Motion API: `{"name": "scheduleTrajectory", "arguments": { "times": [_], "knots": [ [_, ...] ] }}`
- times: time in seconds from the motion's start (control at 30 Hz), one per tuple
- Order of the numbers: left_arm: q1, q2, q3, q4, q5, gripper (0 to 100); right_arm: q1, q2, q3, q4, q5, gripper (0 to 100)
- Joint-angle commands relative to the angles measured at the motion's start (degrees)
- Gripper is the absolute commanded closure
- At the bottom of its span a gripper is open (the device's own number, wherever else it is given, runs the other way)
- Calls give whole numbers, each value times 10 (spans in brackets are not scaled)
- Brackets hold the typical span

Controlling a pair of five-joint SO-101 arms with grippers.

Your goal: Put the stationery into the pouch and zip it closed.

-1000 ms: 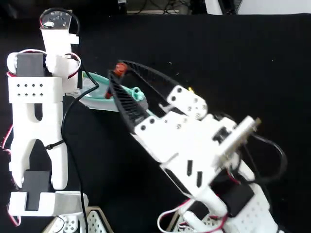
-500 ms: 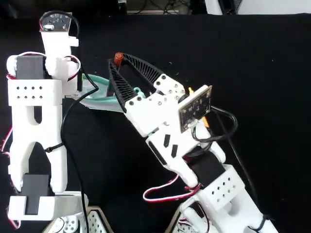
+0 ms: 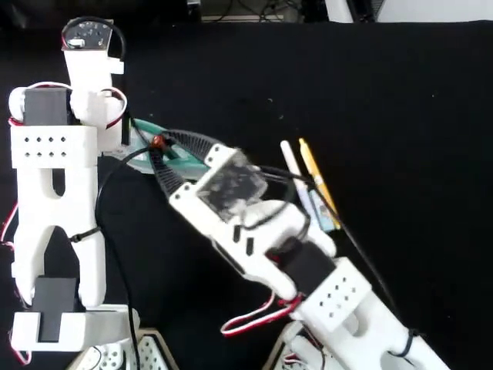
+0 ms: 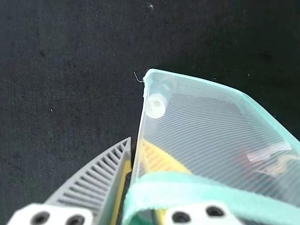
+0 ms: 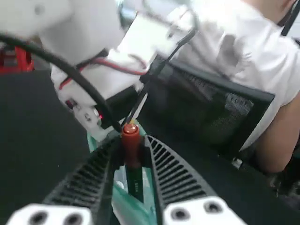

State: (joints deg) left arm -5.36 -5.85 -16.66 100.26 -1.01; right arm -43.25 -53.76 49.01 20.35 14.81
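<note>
The clear pouch (image 4: 211, 136) with a teal zip edge is held up above the black table, and my left gripper (image 4: 133, 178) is shut on its edge near the mouth. From above, that pouch (image 3: 143, 127) sits between the two arms beside the left gripper (image 3: 127, 140). My right gripper (image 5: 130, 140) is shut on a green pencil with a red eraser end (image 5: 130, 133), held just over the teal edge. In the high view the same pencil's red tip (image 3: 158, 142) is at the pouch mouth. Something yellow (image 4: 159, 161) shows inside the pouch.
A white pen (image 3: 295, 171) and a yellow pencil (image 3: 316, 176) lie side by side on the table to the right of the right arm. The left arm's white body (image 3: 54, 193) fills the left side. The table's far right is open black cloth.
The right arm has swung left and lowered, bringing the red-tipped pencil from above the pouch down to its mouth. Its wrist turned, uncovering the pen and pencil on the table. The left arm stayed put.
</note>
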Motion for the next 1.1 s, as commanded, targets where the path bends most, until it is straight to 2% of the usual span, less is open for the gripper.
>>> {"name": "scheduleTrajectory", "arguments": {
  "times": [0.0, 0.07, 0.13, 0.4, 0.5, 0.63, 0.7, 0.77, 0.9, 1.07],
  "knots": [
    [-4, 2, 3, 4, 3, 970, -10, 26, -79, 64, -2, 902],
    [-4, 2, 3, 4, 3, 970, -13, 36, -116, 107, -22, 809],
    [-4, 2, 3, 4, 3, 970, -14, 36, -157, 143, -33, 760],
    [-4, 2, 4, 4, 3, 970, 4, -16, -325, 270, -33, 779],
    [-4, 3, 4, 4, 3, 970, 93, -46, -356, 305, -36, 780],
    [-4, 3, 4, 4, 3, 970, 276, -37, -316, 364, -54, 837],
    [-4, 3, 4, 4, 3, 970, 335, -11, -257, 383, -64, 876],
    [-4, 3, 4, 4, 3, 970, 363, 32, -193, 385, -58, 888],
    [-3, 3, 1, 4, 3, 970, 374, 170, -111, 330, -47, 859],
    [0, 3, -3, 4, 2, 970, 372, 383, -165, 275, -45, 812]
  ]
}}
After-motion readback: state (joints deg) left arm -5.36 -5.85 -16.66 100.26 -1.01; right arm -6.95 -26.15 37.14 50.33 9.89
